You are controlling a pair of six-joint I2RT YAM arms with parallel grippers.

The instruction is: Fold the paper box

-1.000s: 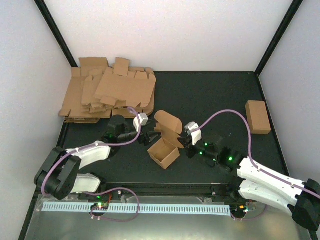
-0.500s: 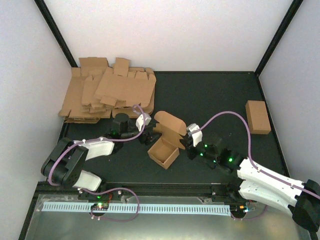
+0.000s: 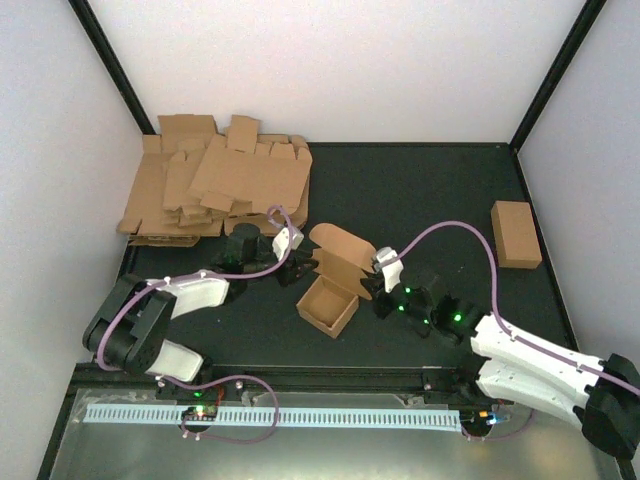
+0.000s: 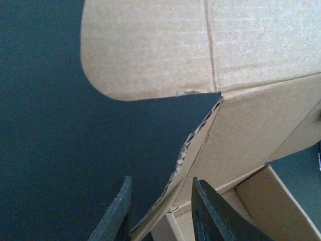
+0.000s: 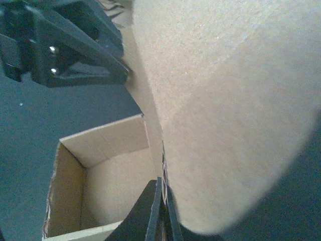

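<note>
Paper box [image 3: 328, 305] sits open-topped mid-frame on the bench [image 3: 420, 200]. Right hand [image 5: 161, 211] is clamped on its lid flap. Left hand [image 4: 161, 183] straddles the raised lid's edge, jaws part-open. Risk: opposing pulls tear the ragged crease, or the flap slips free.

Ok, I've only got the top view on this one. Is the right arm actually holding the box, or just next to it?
Observer: Holding it. Seen from its wrist, the right jaws are shut on a thin panel of the box.
Operator: And the left side?
Observer: From the left wrist, the left jaws stand apart on either side of the raised lid's edge, with a dark gap showing beside the cardboard, so it doesn't look pinched.
</note>
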